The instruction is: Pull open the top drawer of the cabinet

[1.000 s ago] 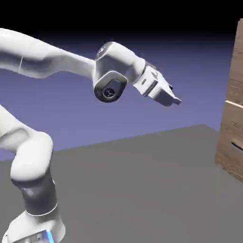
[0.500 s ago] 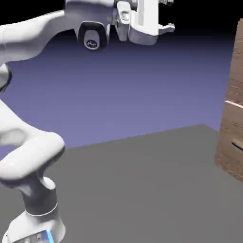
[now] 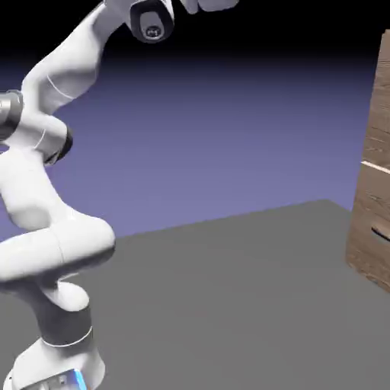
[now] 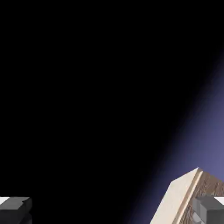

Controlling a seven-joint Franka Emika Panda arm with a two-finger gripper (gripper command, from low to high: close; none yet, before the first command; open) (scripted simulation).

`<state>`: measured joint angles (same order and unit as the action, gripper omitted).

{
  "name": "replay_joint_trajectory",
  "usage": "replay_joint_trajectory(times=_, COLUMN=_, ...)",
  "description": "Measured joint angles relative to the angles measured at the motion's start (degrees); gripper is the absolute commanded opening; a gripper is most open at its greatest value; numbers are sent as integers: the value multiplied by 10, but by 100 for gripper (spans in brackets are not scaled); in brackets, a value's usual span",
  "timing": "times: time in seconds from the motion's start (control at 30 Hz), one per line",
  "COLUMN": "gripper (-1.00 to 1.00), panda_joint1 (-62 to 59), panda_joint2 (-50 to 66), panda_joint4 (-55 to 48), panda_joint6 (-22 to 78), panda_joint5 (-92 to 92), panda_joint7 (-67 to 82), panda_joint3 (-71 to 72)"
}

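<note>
The gripper [image 4: 112, 210] is released, its two grey fingertips standing wide apart at the bottom corners of the hand view, with nothing gripped between them. In the exterior view it is up at the top edge, mostly cut off by the frame, with the white arm [image 3: 61, 244] bent beneath it toward the exterior view's left. The top drawer [image 3: 378, 122] is at the exterior view's right, lower than the gripper and well apart from it, partly out of frame. It forms the upper wood-grain part of the cabinet [image 3: 362, 244], just above a thin pale seam [image 3: 375, 167], and the part that shows is flush with the lower panel [image 3: 373, 206], which carries a dark slot [image 3: 380, 234]. The cabinet stands upright toward the table's [image 3: 213, 297] far corner on the exterior view's right. In the hand view, the cabinet's pale top and a strip of its brown side lie in the lower right corner, partly behind the right-hand fingertip; the rest of that view is black and blue-violet backdrop.
</note>
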<state>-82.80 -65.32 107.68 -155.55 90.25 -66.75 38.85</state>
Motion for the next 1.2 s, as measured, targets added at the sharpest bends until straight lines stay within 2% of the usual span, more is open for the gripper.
replay_joint_trajectory(times=0.93, gripper=0, panda_joint1=-581, panda_joint2=-227, panda_joint4=-371, panda_joint6=129, panda_joint5=629, panda_joint7=-169, panda_joint3=271)
replay_joint_trajectory(times=1.0, gripper=0, panda_joint1=-593, panda_joint2=-232, panda_joint4=-379, panda_joint6=131, panda_joint5=641, panda_joint7=-173, panda_joint3=276)
replay_joint_trajectory(times=1.2, gripper=0, panda_joint1=-668, panda_joint2=-226, panda_joint4=-503, panda_joint6=85, panda_joint5=632, panda_joint7=-229, panda_joint3=251)
